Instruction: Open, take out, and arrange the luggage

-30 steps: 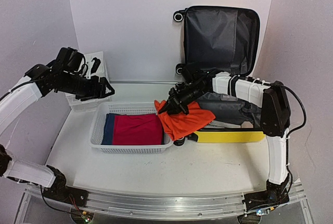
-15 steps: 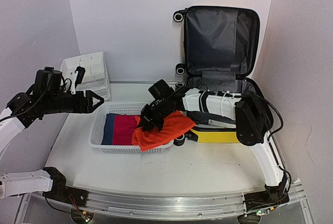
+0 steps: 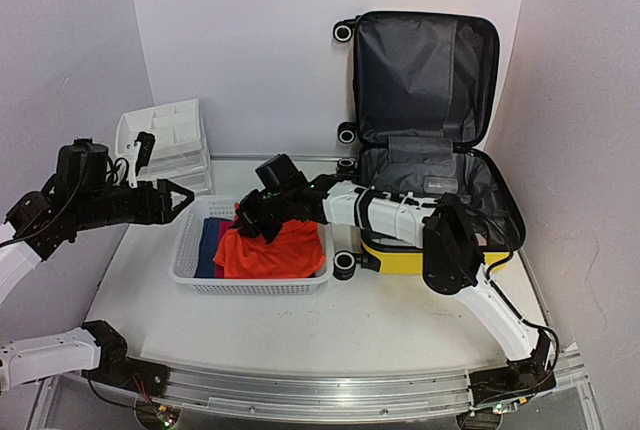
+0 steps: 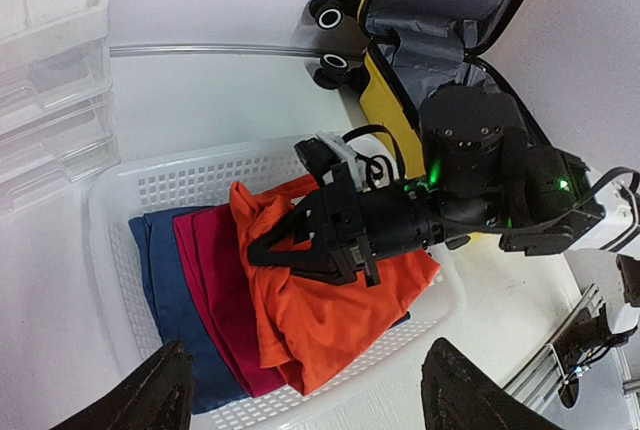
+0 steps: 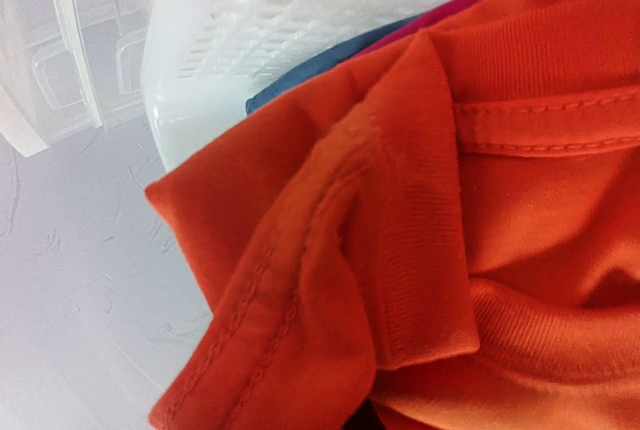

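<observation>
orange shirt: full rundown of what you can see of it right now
The orange shirt is soft knit with a ribbed, stitched collar, loosely bunched rather than folded. It lies in the white mesh basket, draped over a red garment and a blue garment. The right gripper has its fingers shut on its collar end.

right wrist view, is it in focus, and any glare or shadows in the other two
right wrist: orange shirt stitching sharp, white basket behind it soft; left wrist: green lights glare on the right arm; top external: even light, only faint shadows
</observation>
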